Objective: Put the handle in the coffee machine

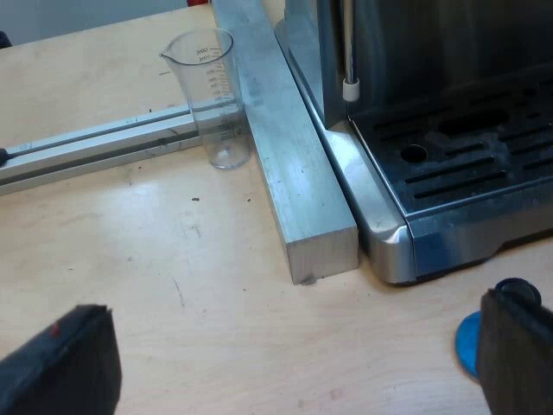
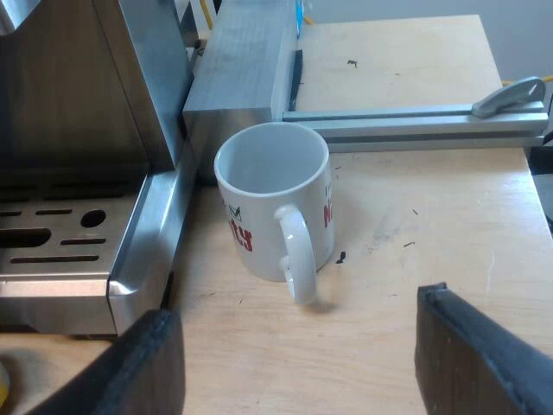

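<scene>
So left gripper (image 1: 294, 346) is hovering open, empty, measuring glass (image 1: 216, 95) ahead; right gripper (image 2: 294, 311) is gaping too, mug (image 2: 255, 246) just ahead. Guessing they're giving the espresso machine (image 1: 449, 164) room.

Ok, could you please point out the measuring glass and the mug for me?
measuring glass (image 1: 218, 104), left wrist view, on its clear graduated wall.
mug (image 2: 259, 229), right wrist view, on its white outer wall beside the handle.

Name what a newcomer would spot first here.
The white ceramic mug with red lettering stands upright and empty beside the slotted drip tray of the steel espresso machine. A clear measuring glass stands by a square aluminium bar next to the machine, and a round blue tamper sits on the wooden table near the tray's corner.
</scene>
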`<state>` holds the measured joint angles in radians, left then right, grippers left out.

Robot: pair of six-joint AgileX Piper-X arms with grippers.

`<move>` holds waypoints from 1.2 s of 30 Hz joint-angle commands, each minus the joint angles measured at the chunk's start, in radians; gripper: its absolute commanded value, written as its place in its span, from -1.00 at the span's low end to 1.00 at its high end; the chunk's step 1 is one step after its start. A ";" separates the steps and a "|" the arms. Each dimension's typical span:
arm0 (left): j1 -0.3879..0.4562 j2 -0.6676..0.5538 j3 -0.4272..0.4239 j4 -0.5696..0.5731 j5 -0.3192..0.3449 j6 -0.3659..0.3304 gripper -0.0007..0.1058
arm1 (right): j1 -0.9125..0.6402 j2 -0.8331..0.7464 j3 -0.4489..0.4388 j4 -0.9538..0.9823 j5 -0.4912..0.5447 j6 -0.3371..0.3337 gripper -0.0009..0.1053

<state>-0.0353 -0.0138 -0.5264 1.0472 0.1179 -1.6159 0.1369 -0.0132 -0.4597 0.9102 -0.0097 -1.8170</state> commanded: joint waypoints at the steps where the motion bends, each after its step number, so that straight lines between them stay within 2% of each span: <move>1: 0.000 -0.138 0.000 -0.008 -0.011 -0.011 0.60 | -0.005 -0.038 -0.002 -0.009 -0.003 -0.001 0.13; 20: 0.000 -0.138 0.000 -0.008 -0.011 -0.011 0.60 | -0.005 -0.038 -0.002 -0.009 -0.003 -0.001 0.13; 22: 0.000 -0.138 0.000 -0.008 -0.011 -0.009 0.60 | -0.005 -0.038 -0.002 -0.009 -0.003 -0.001 0.13; 24: 0.008 -0.138 0.000 -0.008 -0.025 0.035 0.60 | -0.005 -0.038 -0.002 -0.009 -0.003 -0.001 0.13; 36: 0.023 -0.138 0.000 -0.008 -0.032 0.035 0.60 | -0.005 -0.038 -0.002 -0.009 -0.003 0.002 0.13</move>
<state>-0.0116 -0.0138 -0.5264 1.0451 0.0977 -1.5797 0.1369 -0.0132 -0.4597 0.9102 -0.0097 -1.8170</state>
